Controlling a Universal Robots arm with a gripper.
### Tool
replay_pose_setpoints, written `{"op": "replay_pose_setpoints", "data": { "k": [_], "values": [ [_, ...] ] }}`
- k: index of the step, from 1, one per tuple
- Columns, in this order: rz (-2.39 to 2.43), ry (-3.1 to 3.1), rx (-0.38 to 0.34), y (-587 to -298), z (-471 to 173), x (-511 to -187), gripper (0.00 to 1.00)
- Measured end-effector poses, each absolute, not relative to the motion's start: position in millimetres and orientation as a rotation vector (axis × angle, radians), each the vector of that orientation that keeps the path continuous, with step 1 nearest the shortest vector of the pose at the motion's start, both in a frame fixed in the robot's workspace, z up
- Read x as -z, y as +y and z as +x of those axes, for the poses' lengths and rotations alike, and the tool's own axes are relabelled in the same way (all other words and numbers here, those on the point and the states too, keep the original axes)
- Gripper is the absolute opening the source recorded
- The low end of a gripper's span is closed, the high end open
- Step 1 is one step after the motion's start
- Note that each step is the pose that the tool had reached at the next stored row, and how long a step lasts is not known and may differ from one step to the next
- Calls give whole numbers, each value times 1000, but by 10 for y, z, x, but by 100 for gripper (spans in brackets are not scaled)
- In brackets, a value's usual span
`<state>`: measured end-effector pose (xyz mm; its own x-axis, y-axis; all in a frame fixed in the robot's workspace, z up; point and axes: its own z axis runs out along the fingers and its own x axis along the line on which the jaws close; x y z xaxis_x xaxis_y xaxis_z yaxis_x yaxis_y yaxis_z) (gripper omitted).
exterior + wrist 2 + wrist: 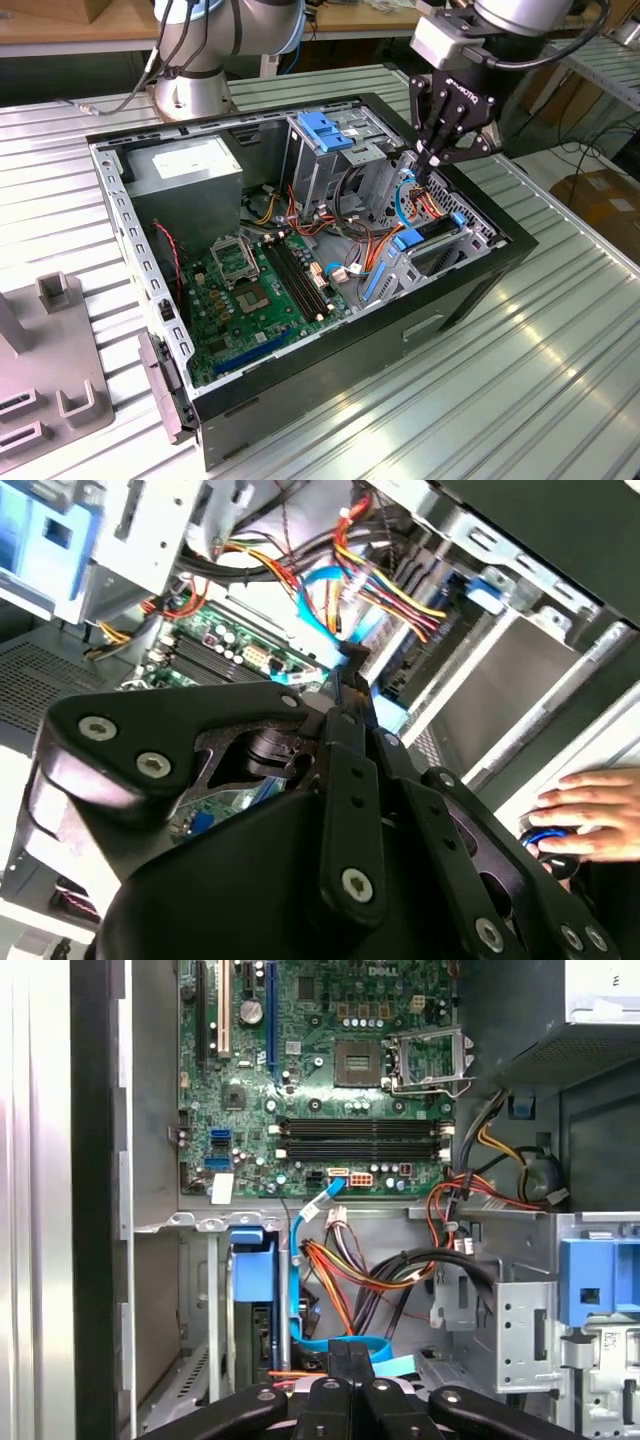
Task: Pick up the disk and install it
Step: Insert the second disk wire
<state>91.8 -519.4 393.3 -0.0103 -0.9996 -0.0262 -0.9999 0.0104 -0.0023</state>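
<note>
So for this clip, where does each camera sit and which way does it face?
Exterior view: off the arm, above one corner, looking down into the open computer case; arm and tool show.
First wrist view: looks straight down onto the motherboard; fingertips show.
Second wrist view: looks along the tool body; a hand shows.
All share the blue cable.
</note>
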Motion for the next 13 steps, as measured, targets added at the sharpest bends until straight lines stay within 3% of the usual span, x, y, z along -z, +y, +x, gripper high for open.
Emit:
{"op": "replay_pose_setpoints", "data": {
  "k": [5, 8, 9, 13],
  "values": [
    [-2212, 2227, 2, -5100, 917, -3933, 10],
    [-2226, 2232, 23, -5059, 917, -3927, 16],
    [-2228, 2233, 28, -5039, 917, -3925, 24],
    [-2245, 2243, 60, -4991, 917, -3917, 24]
  ]
}}
